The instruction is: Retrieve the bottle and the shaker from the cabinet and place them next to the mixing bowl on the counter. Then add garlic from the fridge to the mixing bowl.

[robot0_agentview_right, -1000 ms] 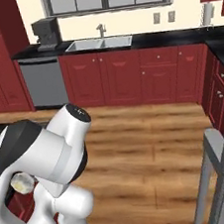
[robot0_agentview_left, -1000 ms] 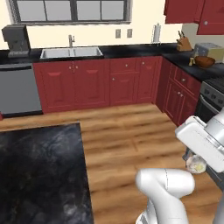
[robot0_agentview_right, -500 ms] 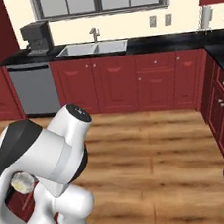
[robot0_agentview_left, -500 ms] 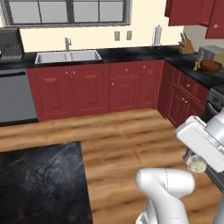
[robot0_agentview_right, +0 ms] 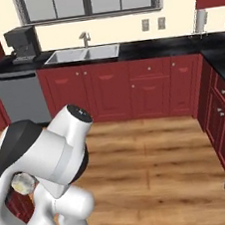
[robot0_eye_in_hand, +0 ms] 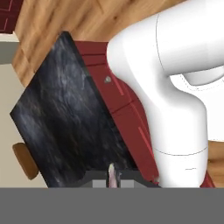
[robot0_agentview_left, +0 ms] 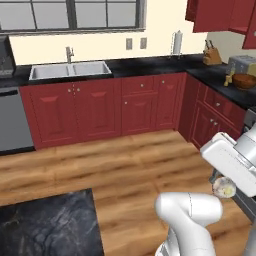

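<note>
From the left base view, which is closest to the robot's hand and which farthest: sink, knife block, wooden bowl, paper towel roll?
1. Wooden bowl, on the right counter, nearest the hand.
2. Knife block, back right corner.
3. Paper towel roll, on the back counter.
4. Sink, far left under the window.

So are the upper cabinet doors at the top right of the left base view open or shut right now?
Shut, as far as shown: the upper cabinet doors lie flush with no gap or interior visible. Their tops run out of frame.
</note>
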You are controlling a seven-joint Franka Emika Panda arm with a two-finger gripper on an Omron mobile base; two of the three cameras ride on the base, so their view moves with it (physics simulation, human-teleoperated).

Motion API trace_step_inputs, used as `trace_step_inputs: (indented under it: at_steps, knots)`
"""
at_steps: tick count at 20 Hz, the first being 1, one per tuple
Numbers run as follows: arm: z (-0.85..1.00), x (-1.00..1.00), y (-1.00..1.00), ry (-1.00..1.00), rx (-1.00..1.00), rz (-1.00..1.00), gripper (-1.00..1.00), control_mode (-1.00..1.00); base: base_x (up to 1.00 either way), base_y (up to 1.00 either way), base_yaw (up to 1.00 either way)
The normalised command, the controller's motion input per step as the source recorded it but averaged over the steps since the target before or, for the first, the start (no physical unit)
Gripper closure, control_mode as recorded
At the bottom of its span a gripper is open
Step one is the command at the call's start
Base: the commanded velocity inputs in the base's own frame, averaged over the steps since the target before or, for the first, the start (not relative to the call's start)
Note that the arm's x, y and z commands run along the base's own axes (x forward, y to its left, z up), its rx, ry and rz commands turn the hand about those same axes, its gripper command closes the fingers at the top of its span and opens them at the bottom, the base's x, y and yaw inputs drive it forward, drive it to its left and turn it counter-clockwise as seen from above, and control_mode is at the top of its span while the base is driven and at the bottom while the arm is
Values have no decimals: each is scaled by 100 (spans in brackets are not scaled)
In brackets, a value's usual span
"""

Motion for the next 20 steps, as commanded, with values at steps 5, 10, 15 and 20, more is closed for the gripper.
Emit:
trace_step_inputs:
  at_steps: [5,10,15,20]
  knots:
    - [0,0,0,0,0,0,100,100,62,0,-16]
    - [0,0,0,0,0,0,100,100,66,0,-18]
    - [0,0,0,0,0,0,100,100,70,0,-19]
    - [0,0,0,0,0,0,100,100,68,0,-20]
